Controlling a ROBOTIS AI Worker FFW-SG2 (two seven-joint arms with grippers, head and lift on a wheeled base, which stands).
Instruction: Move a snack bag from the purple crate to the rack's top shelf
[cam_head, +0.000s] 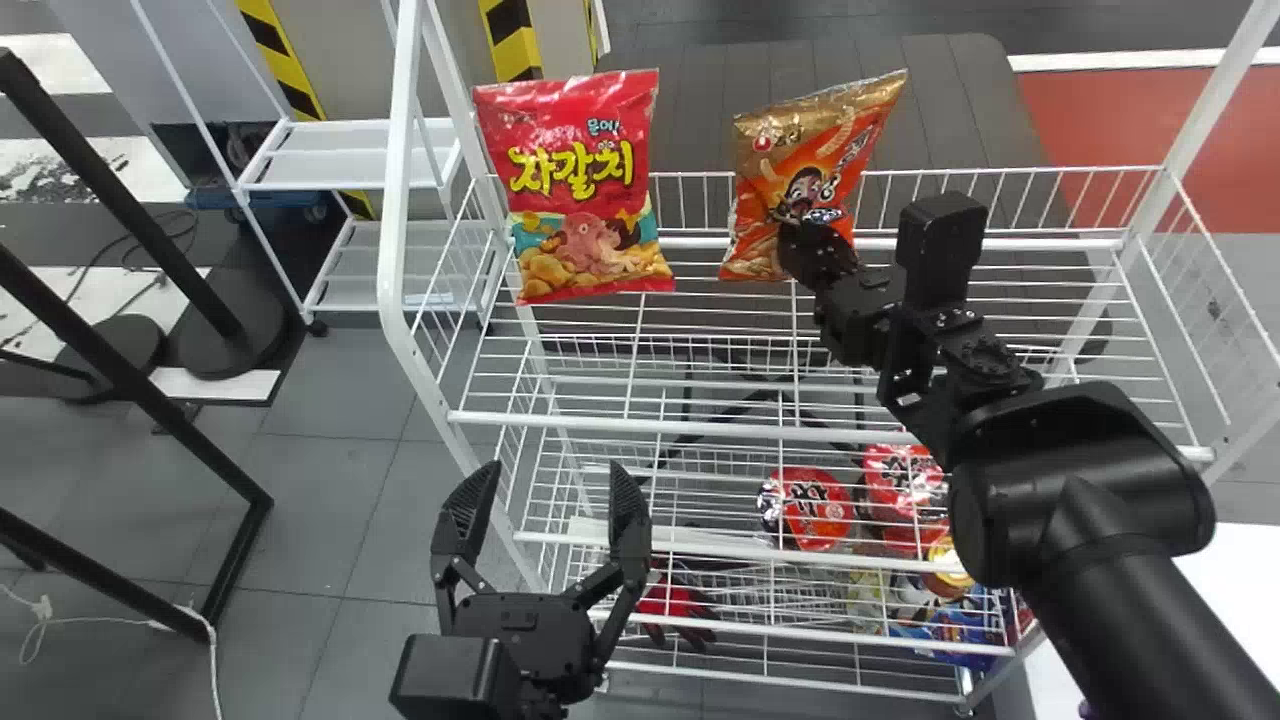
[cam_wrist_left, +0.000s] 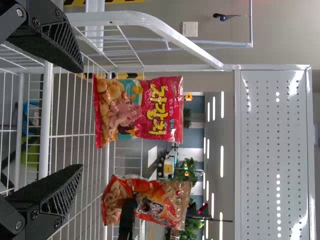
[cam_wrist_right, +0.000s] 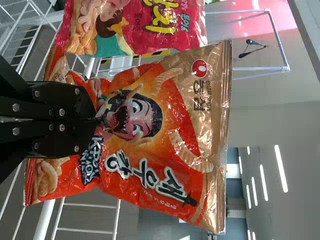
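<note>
Foremost, left gripper (cam_head: 553, 478): fingers spread, nothing between them, in front of the rack (cam_head: 394, 220), toward its left. Next, the rack's top shelf (cam_head: 620, 423), white wire; below it, red packs (cam_head: 810, 510) on lower wire shelving, right of centre. Then right gripper (cam_head: 808, 248), at the end of an arm reaching over the top shelf: fingers closed, pinching the lower part of one orange bag (cam_head: 830, 150), upright, slightly tilted; whether its base touches the wire, cannot tell. One red bag (cam_head: 580, 180): upright, left of the orange bag, near the shelf's back. Beyond, left: white shelving (cam_head: 350, 155)
</note>
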